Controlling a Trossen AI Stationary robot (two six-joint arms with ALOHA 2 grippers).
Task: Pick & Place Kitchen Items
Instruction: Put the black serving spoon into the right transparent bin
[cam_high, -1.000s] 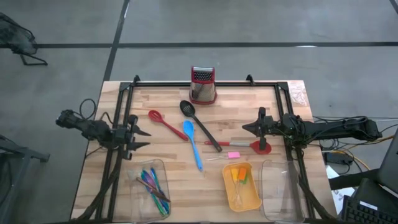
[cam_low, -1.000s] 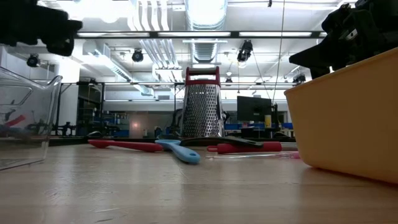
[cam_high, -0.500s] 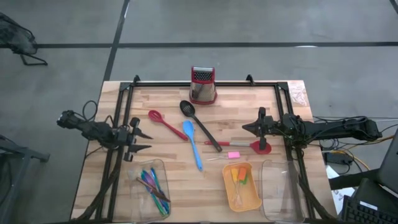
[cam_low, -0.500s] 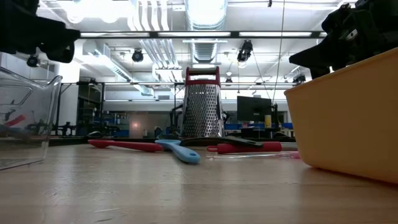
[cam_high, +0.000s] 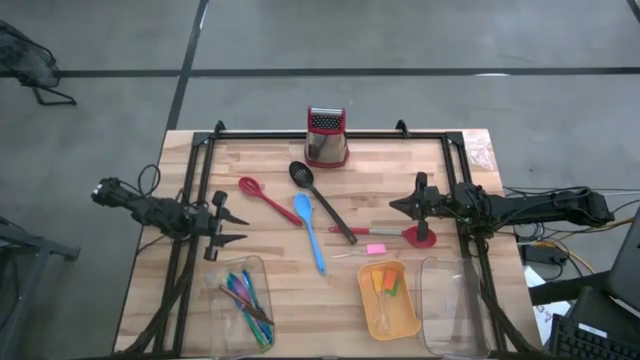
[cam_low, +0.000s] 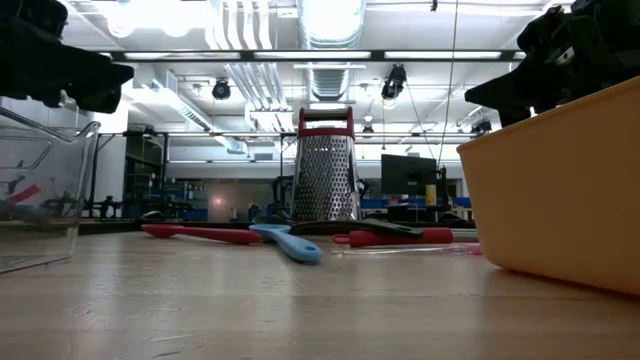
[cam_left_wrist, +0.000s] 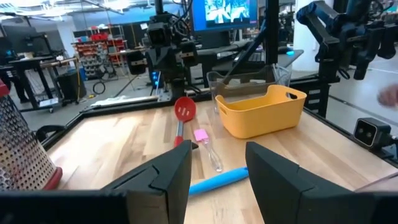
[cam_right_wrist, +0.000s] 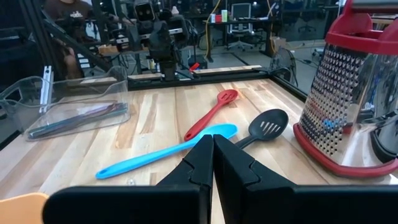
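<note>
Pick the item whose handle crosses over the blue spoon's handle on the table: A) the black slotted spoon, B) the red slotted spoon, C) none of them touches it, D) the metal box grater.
C: in the high view the long-handled blue spoon lies between the red slotted spoon and the black slotted spoon, with bare wood showing on both sides.

- Left arm (cam_high: 150, 208): dark, slim, jointed links with a looped black cable near its outer end.
- Left gripper (cam_high: 232, 226): two dark pointed fingers (cam_left_wrist: 163, 180), wedge-shaped with flat angled faces.
- Right arm (cam_high: 540, 208): dark, thicker links with black cables bunched at the wrist.
- Right gripper (cam_high: 396, 206): dark, tapering to a point; its fingers (cam_right_wrist: 200, 163) are smooth black wedges with bevelled edges.
</note>
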